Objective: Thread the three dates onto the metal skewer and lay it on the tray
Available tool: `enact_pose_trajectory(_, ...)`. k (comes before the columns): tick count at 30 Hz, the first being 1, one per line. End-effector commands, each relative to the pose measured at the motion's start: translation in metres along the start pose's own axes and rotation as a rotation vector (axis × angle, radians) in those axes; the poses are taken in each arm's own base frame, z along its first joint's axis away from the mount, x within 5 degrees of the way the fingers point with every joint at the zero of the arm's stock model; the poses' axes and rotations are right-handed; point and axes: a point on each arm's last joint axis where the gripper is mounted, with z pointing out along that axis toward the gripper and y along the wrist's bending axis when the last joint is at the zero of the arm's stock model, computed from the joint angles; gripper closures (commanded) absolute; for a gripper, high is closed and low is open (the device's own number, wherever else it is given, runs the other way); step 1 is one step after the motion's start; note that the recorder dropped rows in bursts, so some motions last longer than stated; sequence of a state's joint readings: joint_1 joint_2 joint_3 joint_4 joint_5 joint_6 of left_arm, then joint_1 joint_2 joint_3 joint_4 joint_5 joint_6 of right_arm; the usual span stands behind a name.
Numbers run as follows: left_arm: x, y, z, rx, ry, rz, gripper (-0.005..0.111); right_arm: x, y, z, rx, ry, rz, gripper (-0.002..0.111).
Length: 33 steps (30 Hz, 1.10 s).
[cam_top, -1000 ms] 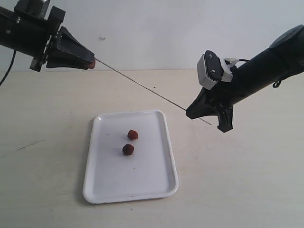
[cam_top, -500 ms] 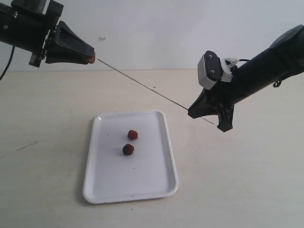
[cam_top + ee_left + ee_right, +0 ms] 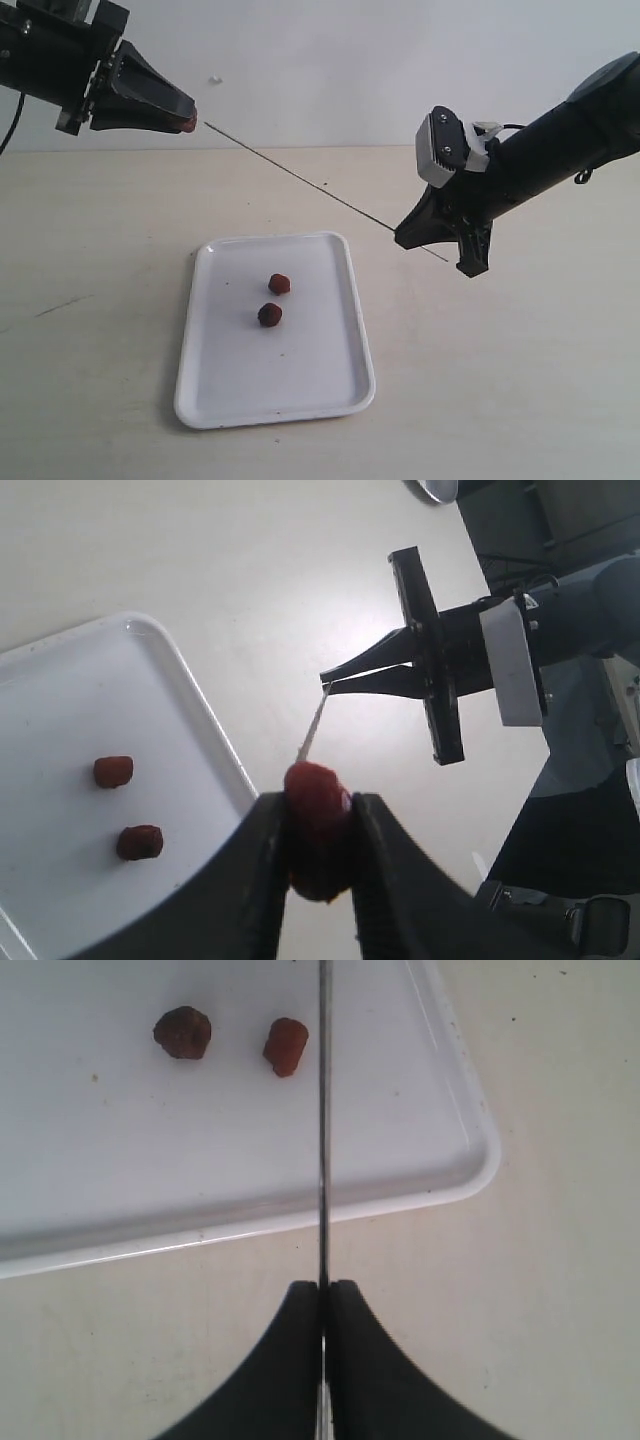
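My left gripper (image 3: 188, 122) hangs high at the left, shut on one reddish date (image 3: 318, 800) that bulges between its black fingers. The thin metal skewer (image 3: 300, 178) slants down from near that date to my right gripper (image 3: 400, 238), which is shut on its lower end. The skewer's (image 3: 312, 730) tip is just short of the held date. Two more dates (image 3: 279, 284) (image 3: 269, 315) lie on the white tray (image 3: 300, 380) below. In the right wrist view the skewer (image 3: 323, 1110) runs straight out from the shut gripper (image 3: 323, 1285) over the tray (image 3: 300, 1160).
The tray lies on a pale wooden tabletop (image 3: 500, 380) with a white wall behind. The skewer spans the air above the tray's far edge. Both arms are well above the table.
The left gripper with its date has shifted slightly up. The right gripper and skewer have hardly moved.
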<state>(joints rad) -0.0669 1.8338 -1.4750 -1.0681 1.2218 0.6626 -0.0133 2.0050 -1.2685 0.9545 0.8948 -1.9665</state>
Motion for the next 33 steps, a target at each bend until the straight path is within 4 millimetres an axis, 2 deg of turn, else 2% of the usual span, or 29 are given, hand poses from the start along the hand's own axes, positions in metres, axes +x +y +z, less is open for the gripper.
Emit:
enact_pose_trajectory(1,-0.001,-0.004,0.001,0.018,-0.012,0.010,0.084,-0.004,0.000,-0.001,-0.003,-0.018,-0.011,0.108)
enact_pose_trajectory(4,-0.001,0.005,0.009,0.027,0.001,-0.016,0.084,-0.004,0.000,-0.001,-0.006,-0.019,-0.013,0.108)
enact_pose_trajectory(8,0.000,0.007,0.025,0.056,0.029,-0.028,0.084,-0.004,0.001,-0.001,-0.017,-0.024,-0.021,0.108)
enact_pose_trajectory(22,-0.001,0.008,0.024,0.070,0.013,0.035,0.084,-0.001,0.002,-0.001,-0.034,0.012,-0.078,0.108)
enact_pose_trajectory(29,0.000,0.008,0.024,0.063,0.019,0.043,0.084,-0.015,0.010,0.018,-0.031,0.119,-0.220,0.108)
enact_pose_trajectory(33,0.000,0.007,0.026,0.062,0.024,0.046,0.084,-0.023,0.011,0.027,0.023,0.165,-0.201,0.108)
